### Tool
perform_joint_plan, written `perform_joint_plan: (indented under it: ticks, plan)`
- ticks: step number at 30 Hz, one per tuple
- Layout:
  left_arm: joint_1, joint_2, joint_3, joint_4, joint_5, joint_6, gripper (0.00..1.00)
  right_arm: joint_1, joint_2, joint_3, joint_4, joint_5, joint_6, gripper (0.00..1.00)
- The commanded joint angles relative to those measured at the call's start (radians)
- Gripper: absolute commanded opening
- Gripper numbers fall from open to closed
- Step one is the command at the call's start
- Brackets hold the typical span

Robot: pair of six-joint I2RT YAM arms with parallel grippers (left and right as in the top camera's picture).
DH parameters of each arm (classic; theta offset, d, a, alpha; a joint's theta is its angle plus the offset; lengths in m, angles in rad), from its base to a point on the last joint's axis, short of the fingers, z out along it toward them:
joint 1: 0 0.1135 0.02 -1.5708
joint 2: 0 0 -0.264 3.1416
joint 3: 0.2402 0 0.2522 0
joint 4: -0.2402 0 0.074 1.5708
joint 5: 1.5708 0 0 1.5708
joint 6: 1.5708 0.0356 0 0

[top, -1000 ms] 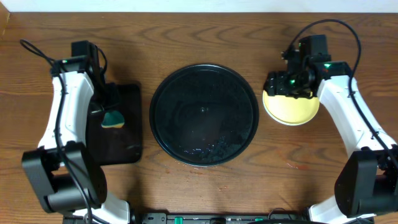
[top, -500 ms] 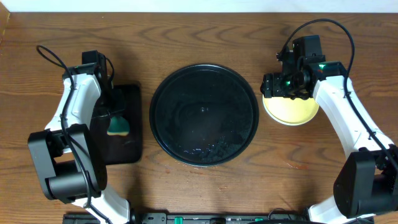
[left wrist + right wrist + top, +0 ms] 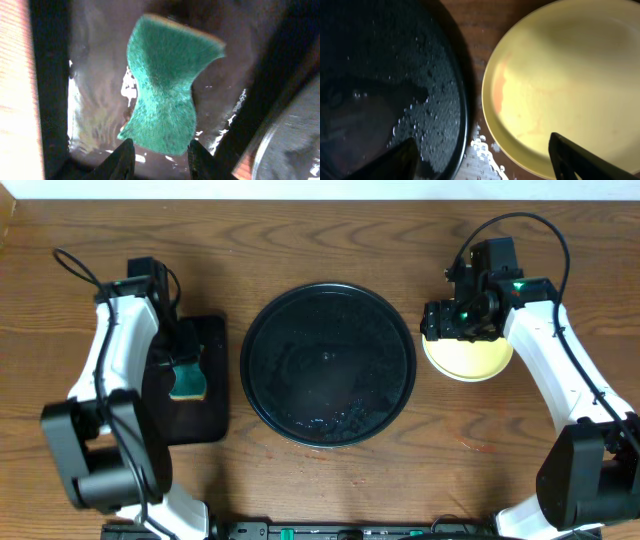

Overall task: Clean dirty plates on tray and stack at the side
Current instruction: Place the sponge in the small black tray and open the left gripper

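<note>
The round black tray [image 3: 328,365] sits mid-table, wet, with no plate on it. A pale yellow plate [image 3: 470,360] lies on the wood to its right, and a faint orange stain shows on the plate [image 3: 570,85]. My right gripper [image 3: 440,322] hovers open over the plate's left edge. In the right wrist view the right gripper [image 3: 485,167] spans the gap between the tray rim [image 3: 462,115] and the plate. My left gripper [image 3: 161,160] stands open just behind a green sponge [image 3: 165,85], which lies free.
The sponge [image 3: 187,383] rests on a small rectangular black tray [image 3: 205,420] at the left, its surface wet. Water drops lie on the wood between the round tray and the yellow plate [image 3: 485,147]. Cables loop behind both arms.
The left gripper has opened and let the sponge down onto the small rectangular tray. The right gripper has stayed nearly still over the yellow plate.
</note>
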Motion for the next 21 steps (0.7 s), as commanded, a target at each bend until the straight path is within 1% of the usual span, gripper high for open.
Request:
perform_joint_plan:
  ticks: [1, 2, 3, 7, 11, 19, 21]
  plan:
    - [-0.008, -0.139, 0.061, -0.014, 0.043, -0.004, 0.51, 0.003, -0.039, 0.08, -0.03, 0.011, -0.011, 0.87]
    - [-0.009, -0.165, 0.061, -0.014, 0.056, -0.004, 0.73, 0.004, -0.045, 0.099, -0.043, 0.017, -0.011, 0.93]
    - [-0.008, -0.196, 0.061, -0.014, 0.063, -0.004, 0.75, 0.004, -0.054, 0.128, -0.063, 0.027, -0.011, 0.99]
    - [-0.008, -0.273, 0.061, -0.009, 0.063, -0.004, 0.75, 0.003, -0.104, 0.238, -0.145, 0.065, -0.011, 0.99]
    - [-0.008, -0.301, 0.061, -0.009, 0.063, -0.003, 0.75, 0.004, -0.189, 0.332, -0.19, 0.083, -0.011, 0.99]
    - [-0.008, -0.298, 0.061, -0.009, 0.063, -0.003, 0.76, 0.005, -0.422, 0.357, -0.206, 0.079, -0.01, 0.99]
    - [-0.008, -0.298, 0.061, -0.009, 0.063, -0.003, 0.76, 0.005, -0.458, 0.357, -0.213, 0.08, -0.01, 0.99]
